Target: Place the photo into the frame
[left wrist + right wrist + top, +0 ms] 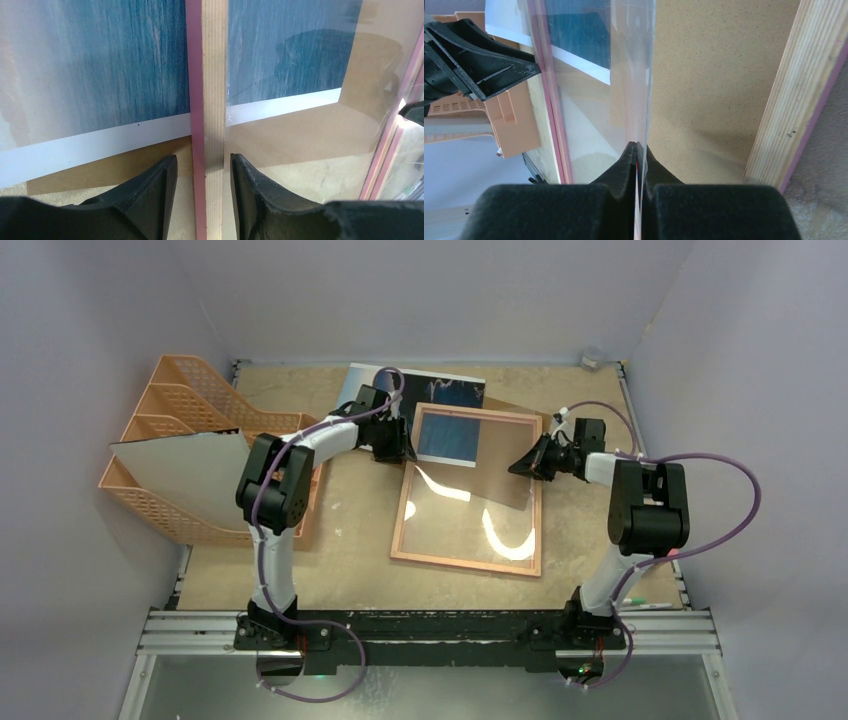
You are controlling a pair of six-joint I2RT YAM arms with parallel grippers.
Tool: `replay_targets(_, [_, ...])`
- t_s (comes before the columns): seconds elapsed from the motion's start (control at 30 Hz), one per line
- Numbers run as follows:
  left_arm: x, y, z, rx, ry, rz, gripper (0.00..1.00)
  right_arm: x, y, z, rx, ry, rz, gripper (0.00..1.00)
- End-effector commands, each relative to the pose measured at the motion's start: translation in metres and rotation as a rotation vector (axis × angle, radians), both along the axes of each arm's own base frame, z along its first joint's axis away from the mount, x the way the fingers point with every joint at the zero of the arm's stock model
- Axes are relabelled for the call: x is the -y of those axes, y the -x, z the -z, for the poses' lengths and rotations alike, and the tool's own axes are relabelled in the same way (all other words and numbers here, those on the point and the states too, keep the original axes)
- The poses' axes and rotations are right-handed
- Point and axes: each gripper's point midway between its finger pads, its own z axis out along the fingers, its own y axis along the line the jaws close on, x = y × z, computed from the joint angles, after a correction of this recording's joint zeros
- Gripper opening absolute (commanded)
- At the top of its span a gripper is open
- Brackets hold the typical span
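While the frame (465, 562) lay flat near the middle of the worktop (350, 575), its wood-coloured rim facing up, the photo (455, 390) lay print-up at the far side. The photo's near part was tucked beneath the frame's far end, so blue sea showed through the opening. A brown backing board (515, 408) lay under the photo and stuck out to its right.

The left gripper (392, 448) stood astride the frame's left rail (214, 75), its fingers (160, 190) narrowly parted, with a sliver of gap showing on one side. The photo (100, 65) ran under that rail, white border toward the camera.

The right gripper (522, 462) had its fingers (621, 165) pinched tight on the edge of the clear pane (629, 75). It held that side tilted up above the frame's right rail (789, 100).

Orange file racks (185, 390) stood at the left, with a greyish-white sheet (190, 468) leaning in them.
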Motion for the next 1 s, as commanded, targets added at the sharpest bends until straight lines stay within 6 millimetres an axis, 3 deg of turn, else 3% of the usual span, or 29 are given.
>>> replay_targets(0.0, [-0.002,-0.003,0.005,0.014,-0.059,0.008,0.45,0.008,-0.009,0.001,0.025,0.050,0.011,0.00])
replay_targets(0.47, [-0.002,0.000,0.009,0.006,-0.089,0.009,0.43,0.003,0.000,0.006,0.010,0.011,0.022,0.00])
replay_targets(0.67, [0.000,-0.001,0.002,0.012,-0.070,0.004,0.43,-0.002,0.006,-0.001,0.026,-0.028,0.011,0.34])
replay_targets(0.97, [0.008,-0.004,-0.019,0.036,-0.005,-0.015,0.44,-0.009,0.018,-0.004,0.029,-0.078,-0.003,0.44])
